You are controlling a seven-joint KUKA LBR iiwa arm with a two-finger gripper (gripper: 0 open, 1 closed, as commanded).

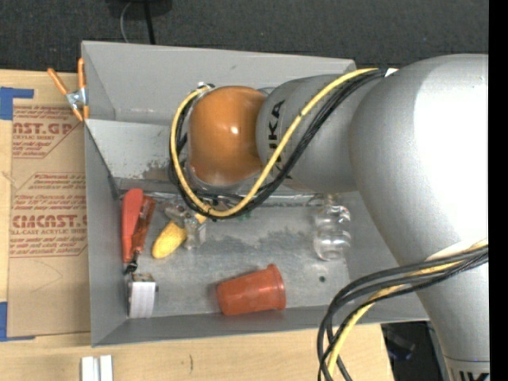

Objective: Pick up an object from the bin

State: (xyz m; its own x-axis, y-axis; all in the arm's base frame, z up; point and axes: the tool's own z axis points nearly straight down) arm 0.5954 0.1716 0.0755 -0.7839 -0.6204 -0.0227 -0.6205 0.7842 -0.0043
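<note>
My gripper [191, 225] reaches down at the left of the bin floor, most of it under the arm's orange cover. Its tip is right beside a small yellow banana-shaped thing [167, 241], on that thing's upper right end; whether they touch I cannot tell. Just to the left lies a long red-orange tool [132, 223], stretched along the bin's left wall.
A red plastic cup [252, 290] lies on its side near the front wall. A small white block [143, 296] sits in the front left corner. A clear plastic piece [332, 232] lies to the right, beside the arm, which covers the bin's back and right.
</note>
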